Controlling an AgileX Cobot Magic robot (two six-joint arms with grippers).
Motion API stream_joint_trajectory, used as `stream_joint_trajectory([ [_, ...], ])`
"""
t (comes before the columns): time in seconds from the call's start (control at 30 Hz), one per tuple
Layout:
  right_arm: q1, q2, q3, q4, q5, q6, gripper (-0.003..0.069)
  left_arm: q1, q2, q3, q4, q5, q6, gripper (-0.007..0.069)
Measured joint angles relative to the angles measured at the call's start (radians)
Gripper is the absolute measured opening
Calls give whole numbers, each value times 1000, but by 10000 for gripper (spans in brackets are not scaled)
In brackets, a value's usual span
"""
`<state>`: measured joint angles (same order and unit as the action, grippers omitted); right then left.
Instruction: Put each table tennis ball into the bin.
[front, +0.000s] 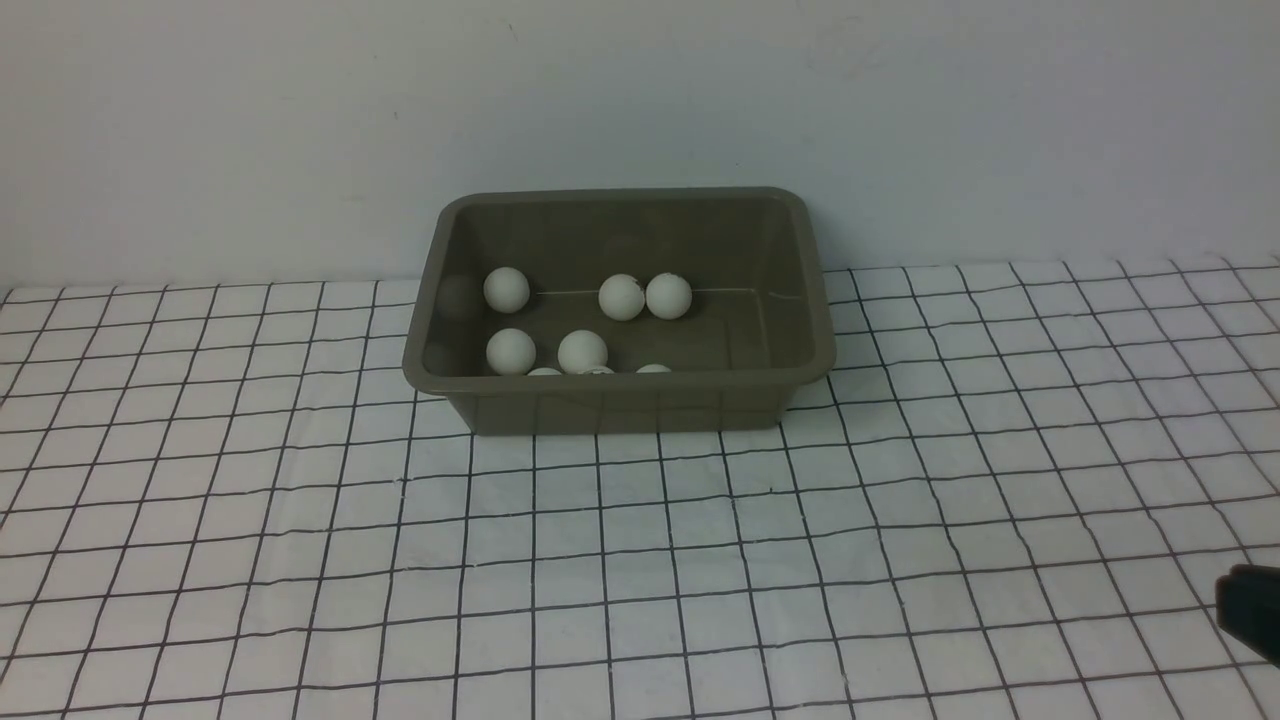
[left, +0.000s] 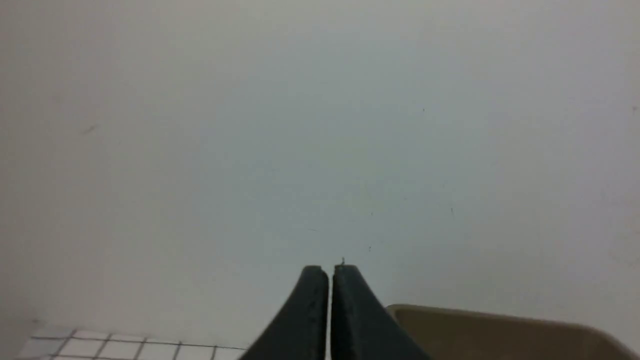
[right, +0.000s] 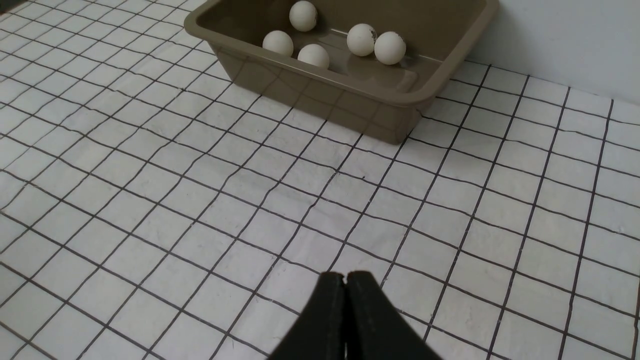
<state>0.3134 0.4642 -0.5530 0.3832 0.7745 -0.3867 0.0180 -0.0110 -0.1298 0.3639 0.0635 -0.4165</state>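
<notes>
Front view: white table tennis balls sit in the olive bin; my left gripper and right gripper are pinched closed, holding nothing.

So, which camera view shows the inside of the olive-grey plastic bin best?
The front view: the olive-grey plastic bin shows whole, with its floor. The right wrist view crops its far edge; the left wrist view shows only a rim corner.

We find no readable text; small dark marks on two table tennis balls stay illegible.
</notes>
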Motion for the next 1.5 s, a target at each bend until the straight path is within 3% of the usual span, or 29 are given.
stream_joint_trajectory([
  [0.17,0,0,0,-1,0,0,-10,0,0,0,-370,88,416,-4],
  [0.3,0,0,0,-1,0,0,-10,0,0,9,-495,145,575,-4],
  [0.53,0,0,0,-1,0,0,-10,0,0,154,-514,147,499,-4],
  [0.8,0,0,0,-1,0,0,-10,0,0,158,-503,177,498,-4],
  [1.07,0,0,0,-1,0,0,-10,0,0,158,-396,301,501,-4],
  [1.5,0,0,0,-1,0,0,-10,0,0,158,-437,297,460,-4],
])
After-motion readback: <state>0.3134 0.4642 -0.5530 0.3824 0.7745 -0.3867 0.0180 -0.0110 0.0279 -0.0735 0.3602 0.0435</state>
